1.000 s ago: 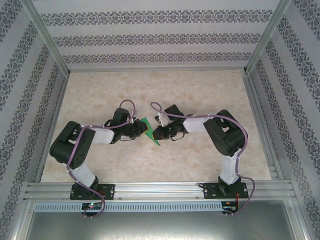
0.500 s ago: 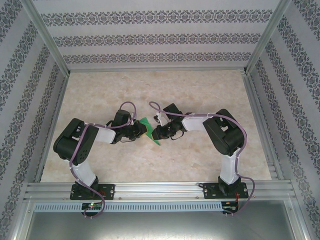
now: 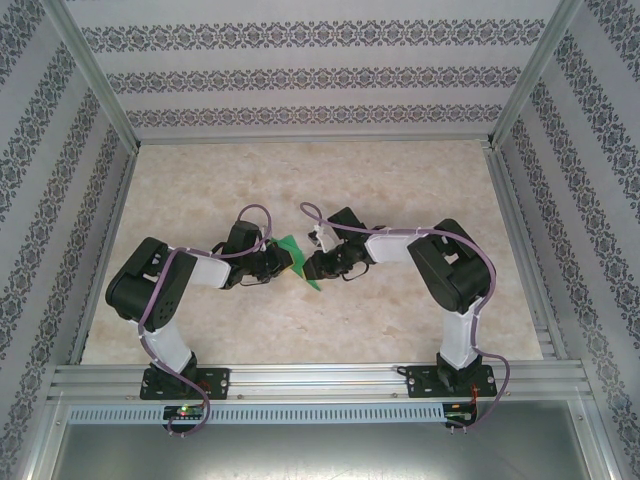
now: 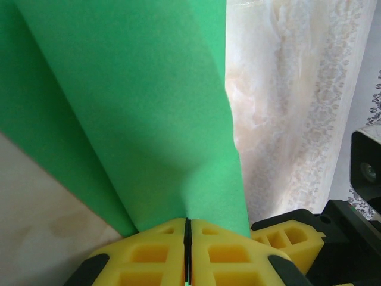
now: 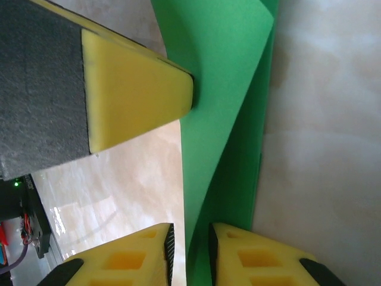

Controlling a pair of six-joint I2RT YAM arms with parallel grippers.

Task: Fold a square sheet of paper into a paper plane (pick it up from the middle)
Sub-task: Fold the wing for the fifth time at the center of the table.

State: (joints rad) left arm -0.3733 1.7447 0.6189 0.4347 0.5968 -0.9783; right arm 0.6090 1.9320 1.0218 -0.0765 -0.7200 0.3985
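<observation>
Holding the green paper (image 3: 291, 248) down on the table (image 3: 400, 190), mid-table, both arms met nose to nose over it. Paper was already a creased wedge, not a flat square and not yet a dart, so judged mid-fold.

The left gripper (image 4: 186, 221) was pressed fully together on the paper's lower edge. In the left wrist view the sheet rose straight out of the seam between the two yellow fingers, with a soft dent just above the pinch. Likely the anchor grip: it kept the layers stacked and the paper still so the other arm could work on it.

The right gripper (image 5: 190, 229) had its jaws a little apart. The paper's edge ran through the gap, and that gap looked wider than the paper, so read as not clamped. Contact with either pad couldn't be ruled out. In the right wrist view two green layers splayed apart toward the top, one flap leaning away from the other, so the crease wasn't pressed flat there.

The tip of a left finger (image 5: 140, 89) touched the flap's face in that same view.

Probable reason for the setup: one hand fixed the fold line, while the other straddled the edge, ready to re-grip or slide along the crease.

Risk: thin paper with a single firm pinch could twist out of line if the right jaws closed off the crease.

Next move needs the right jaws square to the fold before squeezing.
</observation>
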